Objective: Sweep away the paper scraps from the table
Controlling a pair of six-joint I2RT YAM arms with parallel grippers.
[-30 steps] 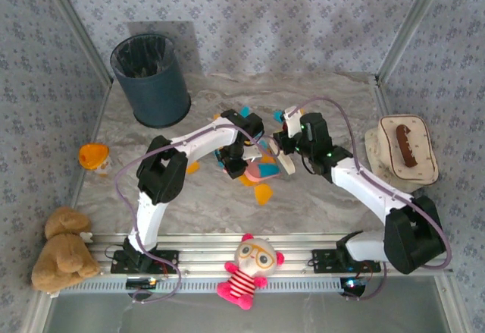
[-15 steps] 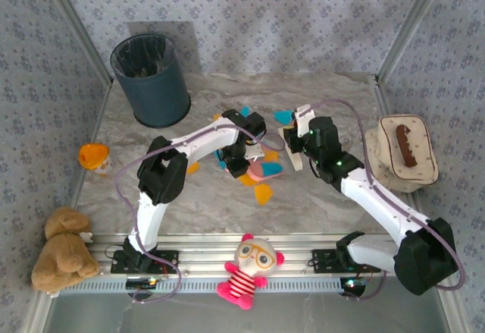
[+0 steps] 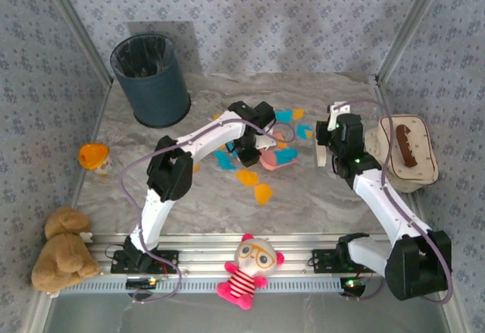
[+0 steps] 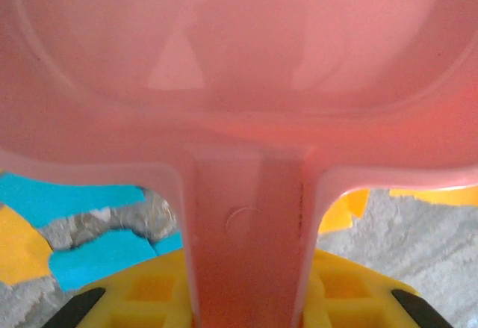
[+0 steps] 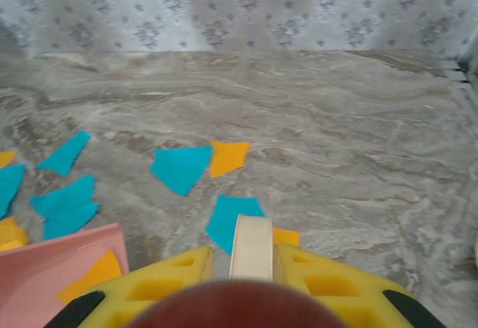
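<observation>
Left gripper point(image 4: 246, 298) clamped nearly closed on handle of pink dustpan point(image 4: 239, 59), pan at middle of table point(image 3: 318, 204). Right gripper point(image 5: 252, 268) closed tight on thin cream handle point(image 5: 251, 242), off to pan's right. Paper scraps point(image 5: 179, 168), cyan and orange, scattered on marble around pan and between both grippers. One orange scrap lies on pan edge.

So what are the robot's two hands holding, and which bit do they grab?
The left jaws are shut on the pink dustpan, by its handle. The right jaws pinch a thin cream tool by its far end.
</observation>
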